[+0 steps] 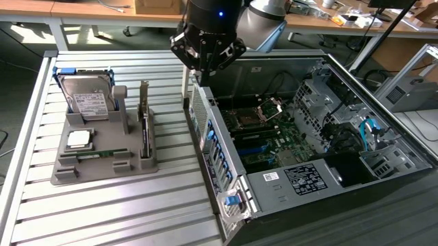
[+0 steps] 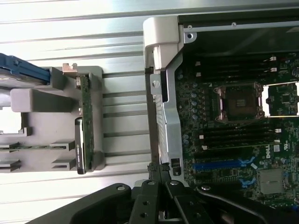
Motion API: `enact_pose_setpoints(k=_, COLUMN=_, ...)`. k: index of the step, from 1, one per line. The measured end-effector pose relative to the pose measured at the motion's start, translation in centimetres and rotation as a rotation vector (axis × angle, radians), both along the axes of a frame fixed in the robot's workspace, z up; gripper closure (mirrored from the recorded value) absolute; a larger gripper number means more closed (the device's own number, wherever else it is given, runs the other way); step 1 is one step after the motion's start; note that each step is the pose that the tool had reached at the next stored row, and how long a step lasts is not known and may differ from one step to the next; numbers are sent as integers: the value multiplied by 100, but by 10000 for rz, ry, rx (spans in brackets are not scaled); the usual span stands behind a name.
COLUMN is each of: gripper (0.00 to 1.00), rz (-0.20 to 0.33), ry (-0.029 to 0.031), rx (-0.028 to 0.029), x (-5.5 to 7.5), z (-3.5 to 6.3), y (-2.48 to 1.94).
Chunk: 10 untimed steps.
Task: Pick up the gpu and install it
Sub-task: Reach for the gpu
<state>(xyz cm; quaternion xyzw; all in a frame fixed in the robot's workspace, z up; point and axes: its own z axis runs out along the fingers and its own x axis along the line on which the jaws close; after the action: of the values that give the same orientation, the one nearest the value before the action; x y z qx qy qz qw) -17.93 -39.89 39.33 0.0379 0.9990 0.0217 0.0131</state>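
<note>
Here, gpu (image 1: 145,130) edge-on, face hidden; end effector (image 2: 159,169) closed

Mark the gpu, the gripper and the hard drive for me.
gpu (image 1: 145,136): exterior view, dark card edge.
gripper (image 2: 159,169): wrist view, between closed fingertips.
hard drive (image 1: 92,105): exterior view, white label.

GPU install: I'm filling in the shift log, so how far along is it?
Done: nothing visible yet. The gpu stands on edge in its grey holder, untouched.
In hand: the gripper is shut and empty, above the case wall, between holder and motherboard.
Left: the whole job, both picking up the card and seating it. The blue slot on the motherboard is bare.
</note>
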Motion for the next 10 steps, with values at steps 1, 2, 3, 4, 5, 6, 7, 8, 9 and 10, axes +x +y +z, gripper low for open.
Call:
enact_pose_setpoints(k=1, gripper=89, rz=0, ry=0, rx=0, x=-8, z=0, y=0)
enact_pose_setpoints(k=2, gripper=89, rz=0, ry=0, rx=0, x=-14, z=0, y=0)
enact_pose_setpoints(k=3, gripper=89, rz=-1, ry=1, rx=-1, x=-17, z=0, y=0)
enact_pose_setpoints(k=4, gripper=89, rz=-1, ry=1, rx=-1, x=-22, z=0, y=0)
enact_pose_setpoints(k=5, gripper=89, rz=0, ry=0, rx=0, x=-26, z=0, y=0)
enact_pose_setpoints(k=6, gripper=89, rz=0, ry=1, rx=-1, x=-30, z=0, y=0)
enact_pose_setpoints(k=7, gripper=89, rz=-1, ry=0, rx=0, x=-35, z=0, y=0)
enact_pose_setpoints(k=8, gripper=89, rz=-1, ry=1, rx=0, x=-40, z=0, y=0)
enact_pose_setpoints(k=9, gripper=89, rz=0, ry=0, rx=0, x=-45, z=0, y=0)
enact_pose_setpoints(k=10, gripper=89, rz=-1, ry=0, rx=0, x=-50, z=0, y=0)
